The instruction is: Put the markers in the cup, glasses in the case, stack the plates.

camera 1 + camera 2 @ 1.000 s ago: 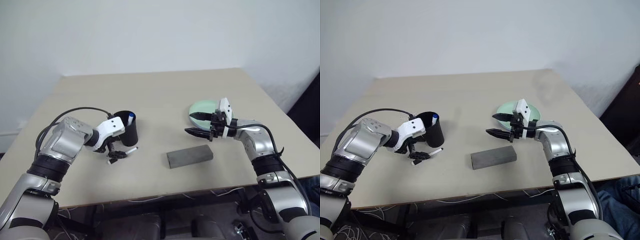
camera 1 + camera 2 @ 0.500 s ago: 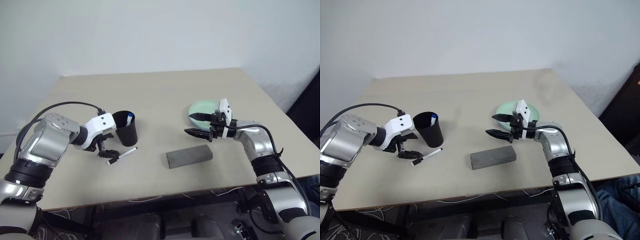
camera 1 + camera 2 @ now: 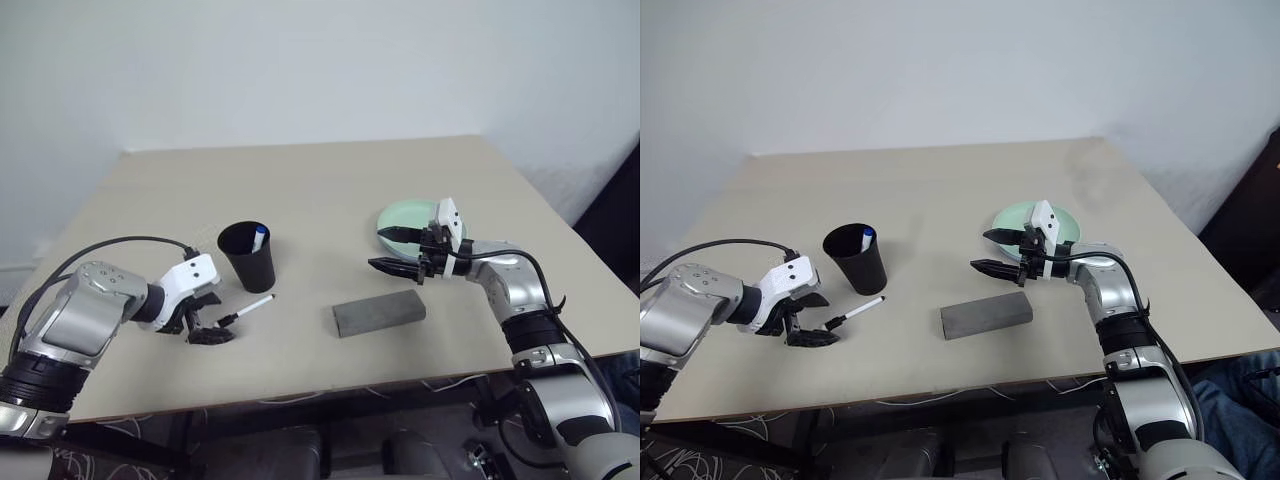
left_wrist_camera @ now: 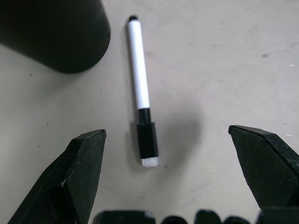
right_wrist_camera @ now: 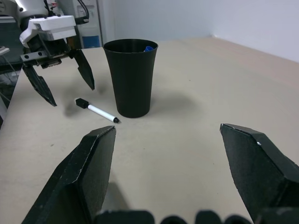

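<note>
Tabletop with both grippers hanging open

The cup (image 3: 858, 257) is standing upright with a blue-capped marker (image 3: 867, 237) inside; a white marker (image 3: 854, 312) is lying at its 6 o'clock. The left gripper (image 3: 812, 327) is hovering at that marker's 8 o'clock. The case (image 3: 986, 314) is lying closed, the right gripper (image 3: 991, 250) hanging at its 12 o'clock beside the mint plate (image 3: 1014, 219).

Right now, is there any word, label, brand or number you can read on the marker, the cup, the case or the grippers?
None can be read.
White marker on the table: barrel plain, no print visible.
Black cup: no label.
Grey case: no marking.
Left gripper and right gripper: white housings show dark dots only, no text.
</note>
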`<state>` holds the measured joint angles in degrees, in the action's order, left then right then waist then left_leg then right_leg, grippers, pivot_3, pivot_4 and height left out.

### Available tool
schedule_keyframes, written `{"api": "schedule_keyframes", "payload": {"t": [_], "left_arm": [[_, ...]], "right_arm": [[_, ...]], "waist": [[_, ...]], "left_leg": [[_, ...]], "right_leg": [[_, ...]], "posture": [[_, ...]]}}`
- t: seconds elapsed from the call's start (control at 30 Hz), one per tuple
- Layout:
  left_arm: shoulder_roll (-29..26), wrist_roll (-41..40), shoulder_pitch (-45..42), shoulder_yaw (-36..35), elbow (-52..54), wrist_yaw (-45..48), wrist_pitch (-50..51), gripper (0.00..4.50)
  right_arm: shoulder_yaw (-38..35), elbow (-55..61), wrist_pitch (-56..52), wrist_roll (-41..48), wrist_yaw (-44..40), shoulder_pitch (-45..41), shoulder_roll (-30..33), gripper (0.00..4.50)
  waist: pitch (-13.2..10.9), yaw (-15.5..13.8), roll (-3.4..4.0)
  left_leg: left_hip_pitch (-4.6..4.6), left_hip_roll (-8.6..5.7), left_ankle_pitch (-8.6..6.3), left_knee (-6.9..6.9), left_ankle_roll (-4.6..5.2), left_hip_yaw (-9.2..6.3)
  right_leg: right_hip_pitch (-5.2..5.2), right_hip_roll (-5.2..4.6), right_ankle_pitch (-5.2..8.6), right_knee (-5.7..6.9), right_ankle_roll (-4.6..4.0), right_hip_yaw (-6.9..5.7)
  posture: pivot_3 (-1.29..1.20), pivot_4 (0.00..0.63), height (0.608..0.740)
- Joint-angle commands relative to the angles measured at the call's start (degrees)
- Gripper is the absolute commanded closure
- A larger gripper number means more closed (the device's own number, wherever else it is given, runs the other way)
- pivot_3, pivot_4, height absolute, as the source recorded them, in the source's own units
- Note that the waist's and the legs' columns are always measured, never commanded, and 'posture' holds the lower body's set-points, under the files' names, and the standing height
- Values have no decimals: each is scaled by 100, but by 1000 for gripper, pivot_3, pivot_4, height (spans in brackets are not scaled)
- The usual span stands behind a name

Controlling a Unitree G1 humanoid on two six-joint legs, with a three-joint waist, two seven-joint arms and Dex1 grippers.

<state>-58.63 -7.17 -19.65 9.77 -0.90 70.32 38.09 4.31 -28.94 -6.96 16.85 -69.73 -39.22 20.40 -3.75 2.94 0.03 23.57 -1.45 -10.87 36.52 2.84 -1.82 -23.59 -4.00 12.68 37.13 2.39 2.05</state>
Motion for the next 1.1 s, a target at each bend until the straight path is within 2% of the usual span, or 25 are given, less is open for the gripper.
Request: {"api": "schedule_keyframes", "payload": {"t": [0.03, 0.37, 0.7, 0.8, 1.1], "left_arm": [[70, -18, -74, -90, -110, -88, -162, 23], [457, 274, -304, 412, -759, -174, -433, 23], [603, 430, -383, 588, -930, -102, -415, 23], [604, 454, -358, 591, -923, -95, -387, 571], [516, 301, -341, 443, -771, 96, -280, 3499]], "right_arm": [[-57, 130, 11, 50, -6, -117, 4, 622], [-46, 189, -21, 53, 23, -111, -8, 622], [-61, 266, -47, 60, 44, -59, 14, 622], [-65, 310, -62, 68, 48, -33, 20, 622], [-43, 293, -64, 58, 60, -70, -6, 622]], "waist": [[0, 1, 0], [2, -23, 0], [8, -32, 12], [12, -31, 18], [14, -29, 21]], "left_leg": [[0, 0, 0, -3, 0, 0], [0, -6, 1, -26, 1, 8], [-11, -5, 1, -23, 1, 1], [-11, -5, 1, -25, 1, -4], [-11, -6, 2, -23, 1, 8]], "right_leg": [[1, 2, -1, -6, 0, -1], [4, 8, -16, -25, -18, -1], [14, 3, -12, -20, -10, -13], [13, 5, -12, -18, -11, -15], [12, 12, -11, -23, -9, -4]], "posture": [[0, 0, 738], [0, 0, 738], [0, 0, 738], [0, 0, 738], [0, 0, 738]]}}
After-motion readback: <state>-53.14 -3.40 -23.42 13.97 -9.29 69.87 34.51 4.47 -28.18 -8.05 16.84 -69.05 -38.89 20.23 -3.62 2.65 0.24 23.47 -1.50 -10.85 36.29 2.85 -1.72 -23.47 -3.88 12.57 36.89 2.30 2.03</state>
